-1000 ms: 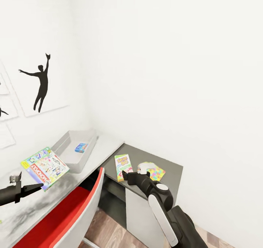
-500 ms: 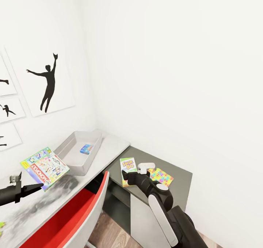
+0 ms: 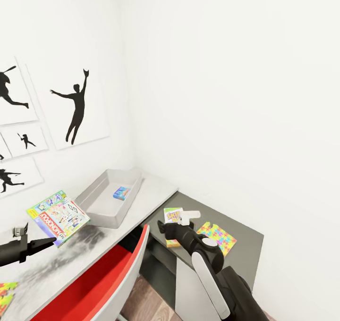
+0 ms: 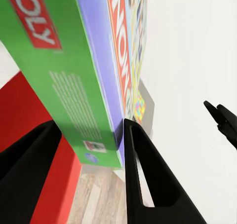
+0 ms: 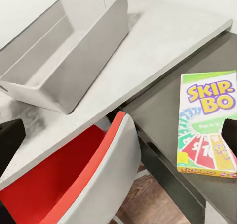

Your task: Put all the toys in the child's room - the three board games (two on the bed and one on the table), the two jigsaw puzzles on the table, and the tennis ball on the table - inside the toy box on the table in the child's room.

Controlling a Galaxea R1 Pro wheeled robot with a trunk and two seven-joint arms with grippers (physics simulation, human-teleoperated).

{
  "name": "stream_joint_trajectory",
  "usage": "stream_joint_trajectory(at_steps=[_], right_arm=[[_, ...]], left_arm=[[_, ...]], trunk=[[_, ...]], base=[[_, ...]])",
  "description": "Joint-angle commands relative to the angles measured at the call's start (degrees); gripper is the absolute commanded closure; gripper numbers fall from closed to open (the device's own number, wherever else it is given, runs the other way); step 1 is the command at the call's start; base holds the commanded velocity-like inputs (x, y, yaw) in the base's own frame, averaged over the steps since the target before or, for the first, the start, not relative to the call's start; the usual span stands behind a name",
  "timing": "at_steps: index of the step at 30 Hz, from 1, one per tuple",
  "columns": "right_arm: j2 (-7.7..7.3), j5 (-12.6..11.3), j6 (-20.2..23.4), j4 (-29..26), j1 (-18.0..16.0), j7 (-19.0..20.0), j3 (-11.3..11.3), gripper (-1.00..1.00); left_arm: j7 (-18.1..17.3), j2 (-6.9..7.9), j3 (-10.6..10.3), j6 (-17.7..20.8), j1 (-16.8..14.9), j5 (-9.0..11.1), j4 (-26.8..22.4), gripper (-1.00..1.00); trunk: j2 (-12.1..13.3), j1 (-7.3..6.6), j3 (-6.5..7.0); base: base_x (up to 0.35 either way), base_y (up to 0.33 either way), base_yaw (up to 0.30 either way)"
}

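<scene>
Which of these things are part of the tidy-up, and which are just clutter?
Job:
- toy box, blue game inside
- Monopoly box, held by left end effector
- Skip-Bo box
- puzzle on dark section
- second puzzle on table

Not job:
- red chair
- wall pictures

Camera turned left (seemingly); nothing else shifted.

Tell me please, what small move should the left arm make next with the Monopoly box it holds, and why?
Probably carry it forward over the shallow light-grey toy box and let go. The left gripper grips the green-edged Monopoly board game by its edge above the pale grey-white table, short of the bin, where a small blue game box already lies.
</scene>
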Motion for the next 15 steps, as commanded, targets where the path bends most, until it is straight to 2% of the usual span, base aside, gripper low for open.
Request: stream_joint_trajectory(at_steps=[1,11,15], right_arm=[[-0.02,-0.6,0.2,-0.1,-0.1,-0.6,0.1,-1.00],[-0.02,-0.6,0.2,-0.1,-0.1,-0.6,0.1,-1.00],[-0.07,-0.6,0.1,-0.1,-0.1,-0.6,0.1,-1.00]], left_arm=[[-0.5,-0.02,0.1,0.6,-0.1,-0.6,0.0,1.00],[-0.5,-0.03,0.2,0.6,-0.1,-0.6,0.0,1.00],[-0.5,-0.01,0.1,0.6,-0.1,-0.6,0.0,1.00]], trunk=[[-0.1,0.06,-0.13],[-0.1,0.06,-0.13],[-0.1,0.06,-0.13]], base=[[0.254,-0.043,0.287],[0.289,0.004,0.290],[0.265,-0.094,0.116]])
